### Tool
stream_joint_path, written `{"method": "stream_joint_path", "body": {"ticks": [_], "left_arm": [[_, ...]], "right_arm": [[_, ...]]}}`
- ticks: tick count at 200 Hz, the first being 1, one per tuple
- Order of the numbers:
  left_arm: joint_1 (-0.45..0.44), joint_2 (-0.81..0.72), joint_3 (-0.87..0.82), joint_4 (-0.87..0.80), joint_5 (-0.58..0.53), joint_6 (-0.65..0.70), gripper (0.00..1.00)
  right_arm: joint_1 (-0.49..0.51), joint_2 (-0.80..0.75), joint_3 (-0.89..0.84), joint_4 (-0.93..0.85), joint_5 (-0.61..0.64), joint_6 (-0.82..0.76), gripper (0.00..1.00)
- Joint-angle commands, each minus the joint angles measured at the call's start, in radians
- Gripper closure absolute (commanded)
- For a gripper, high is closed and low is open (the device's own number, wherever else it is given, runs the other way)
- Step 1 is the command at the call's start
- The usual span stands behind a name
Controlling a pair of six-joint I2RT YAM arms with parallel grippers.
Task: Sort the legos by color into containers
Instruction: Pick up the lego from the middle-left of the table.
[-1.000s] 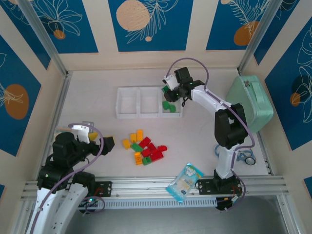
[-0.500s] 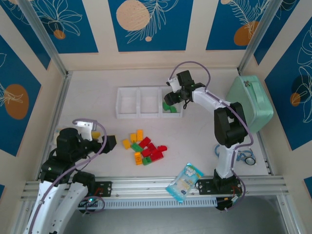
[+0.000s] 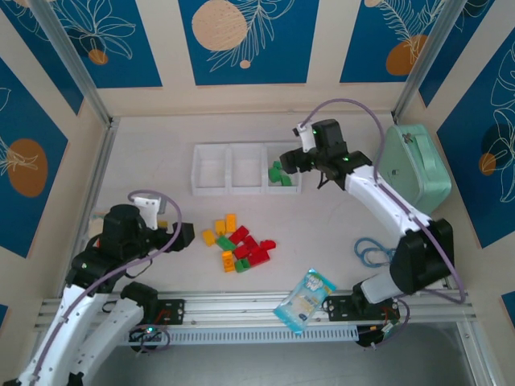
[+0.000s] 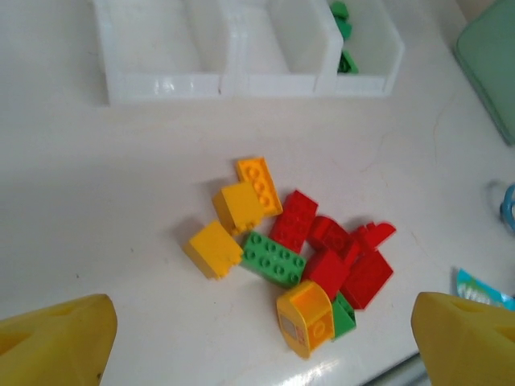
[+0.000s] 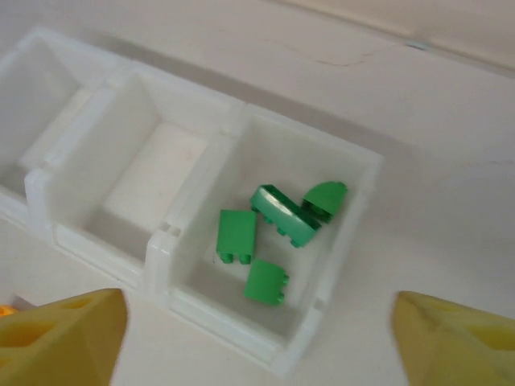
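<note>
Though barely started, got four green legos (image 5: 237, 236) in the containers (image 3: 217, 191), pile (image 3: 241, 245) waiting nearby, left hand (image 3: 180, 235), right hand (image 3: 290, 158) released.

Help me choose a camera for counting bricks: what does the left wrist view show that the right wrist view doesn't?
Left wrist, not right wrist: the loose pile of red, yellow and green legos, plus the mint-green case edge. Right wrist, not left wrist: four green legos, all countable on the compartment floor. Both: the white containers, with green legos in the end one.
</note>
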Motion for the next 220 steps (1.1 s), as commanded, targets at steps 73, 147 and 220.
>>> {"method": "stream_joint_path", "body": {"ticks": [73,147,220], "left_arm": [[-0.662,0.535,0.031,-0.024,-0.399,-0.541,0.1],[-0.722,0.858,0.07,0.079,-0.414,-0.702,0.13],[-0.649,0.864,-0.053,0.213,-0.356,-0.696,0.38]], "right_arm": [[-0.185,-0.308,-0.259,-0.167,-0.285,0.302,0.01],[-0.147,-0.24,-0.267,-0.149,-0.332,0.277,0.01],[-0.147,-0.205,-0.275,-0.147,-0.32,0.275,0.0]]}}
